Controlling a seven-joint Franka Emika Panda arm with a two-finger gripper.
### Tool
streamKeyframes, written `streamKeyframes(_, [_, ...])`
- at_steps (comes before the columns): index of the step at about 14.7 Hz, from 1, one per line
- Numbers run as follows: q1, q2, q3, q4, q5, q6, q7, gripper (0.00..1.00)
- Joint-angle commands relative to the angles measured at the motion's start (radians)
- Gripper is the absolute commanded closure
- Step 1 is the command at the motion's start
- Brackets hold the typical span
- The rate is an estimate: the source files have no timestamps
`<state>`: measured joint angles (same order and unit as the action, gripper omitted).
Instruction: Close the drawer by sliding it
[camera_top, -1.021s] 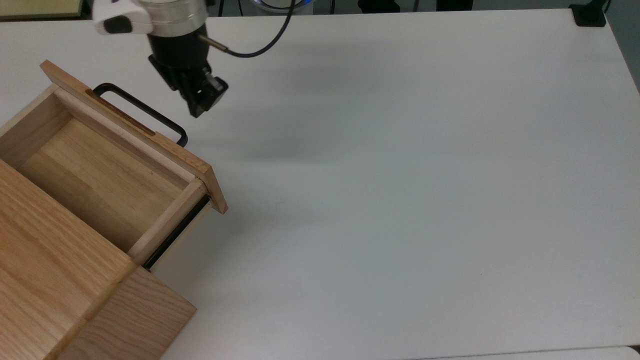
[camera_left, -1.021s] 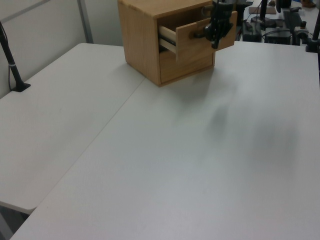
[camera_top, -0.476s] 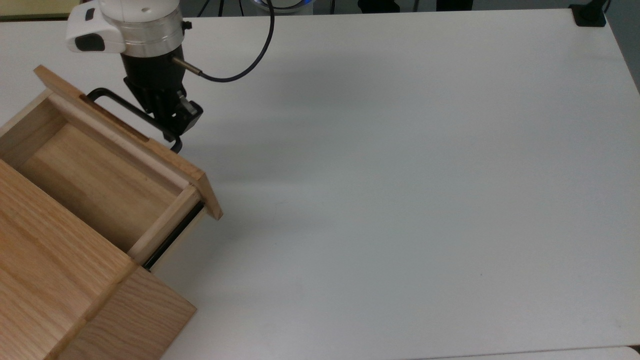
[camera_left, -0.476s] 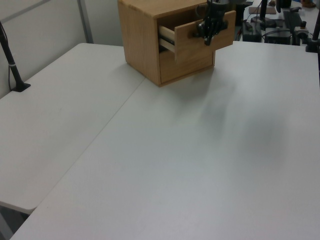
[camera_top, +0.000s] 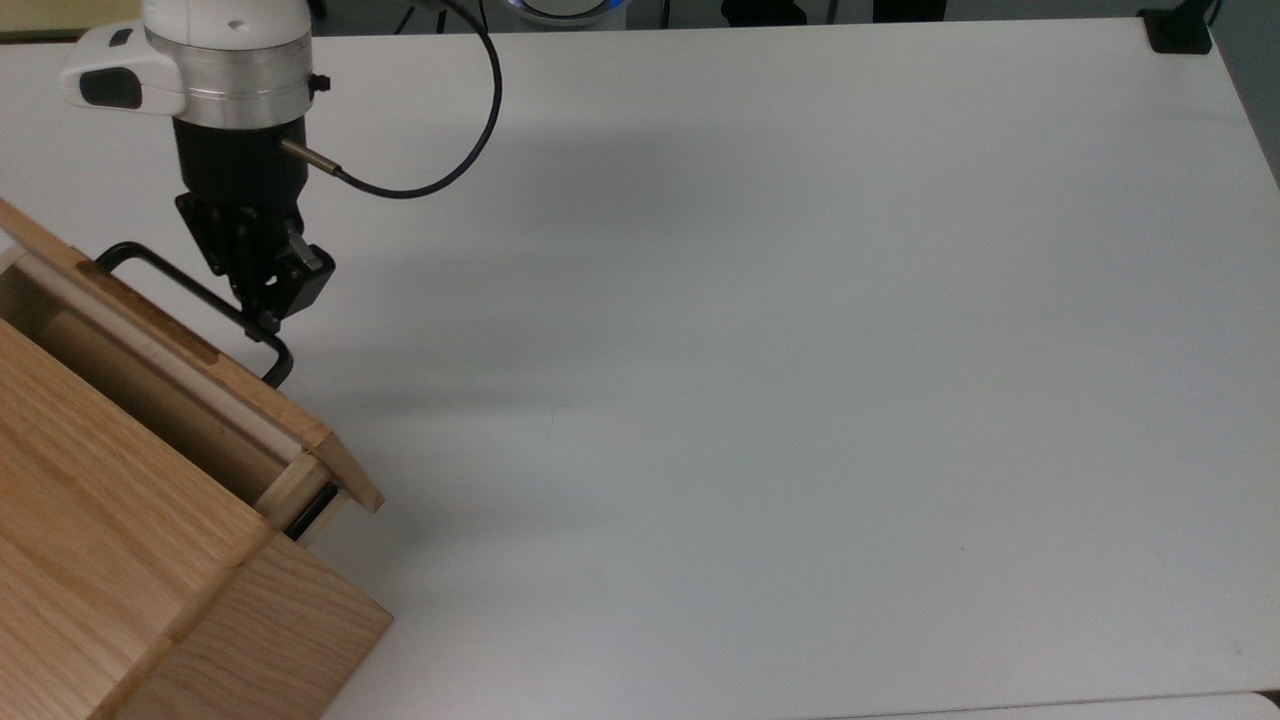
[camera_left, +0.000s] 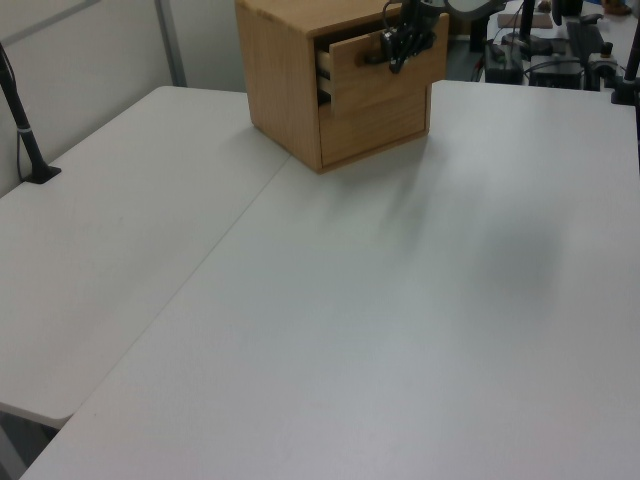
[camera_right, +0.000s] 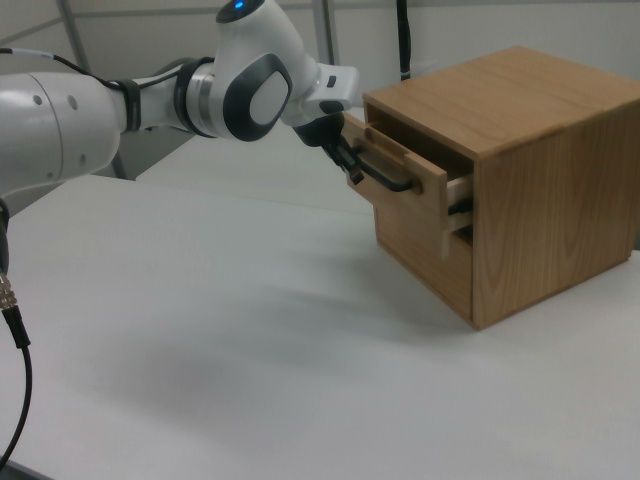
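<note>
Item: drawer (camera_top: 190, 385), upper slot of oak-grain cabinet (camera_right: 530, 170), standing at the top view's lower left corner of the white desk (camera_top: 800, 350). Condition: partly open; front panel stands a short way proud of the cabinet face, with a strip of pale side wall and a dark runner showing between the two in the right view. Handle (camera_top: 195, 300): long black bar, mounted on the front panel. Gripper (camera_top: 268, 312): black, at the end of the white arm, tip pressed against the bar handle near the end toward the top view's right; its fingers are almost together. Progress, as judged: most of the sliding seems done; a last short push remains until the panel sits flush against the cabinet. Lower front of cabinet: already flush
</note>
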<state>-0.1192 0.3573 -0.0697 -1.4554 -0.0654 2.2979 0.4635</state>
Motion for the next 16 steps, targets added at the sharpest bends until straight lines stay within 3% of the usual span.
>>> streamKeyframes(1, [-0.01, 0.057, -0.013, 0.023, -0.03, 0.16, 0.006, 1.0])
streamKeyframes(4, [-0.023, 0.083, -0.018, 0.021, -0.04, 0.285, 0.007, 1.0])
streamKeyframes(11, [-0.03, 0.077, -0.016, 0.017, -0.077, 0.278, 0.001, 1.0])
streamKeyframes(14, [-0.016, 0.036, -0.002, -0.017, -0.122, 0.172, -0.005, 1.0])
streamKeyframes(16, [0.032, 0.009, 0.013, -0.02, -0.119, 0.018, -0.054, 1.0])
